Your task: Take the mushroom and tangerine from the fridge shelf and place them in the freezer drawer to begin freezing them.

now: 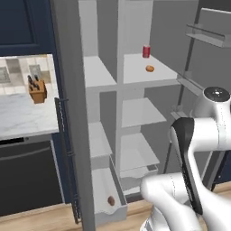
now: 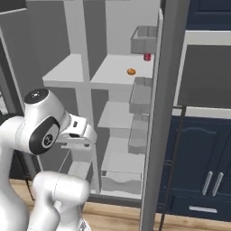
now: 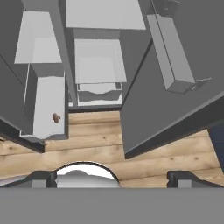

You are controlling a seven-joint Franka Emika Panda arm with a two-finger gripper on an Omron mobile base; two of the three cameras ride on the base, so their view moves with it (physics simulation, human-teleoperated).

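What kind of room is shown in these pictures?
Most likely a home kitchen: an open fridge with grey shelves holding a red can, a marble counter carrying a knife block, and navy cabinets.

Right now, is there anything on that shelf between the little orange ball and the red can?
Nothing: in the left base view the fridge shelf is bare between the tangerine and the red can, which stands farther back.
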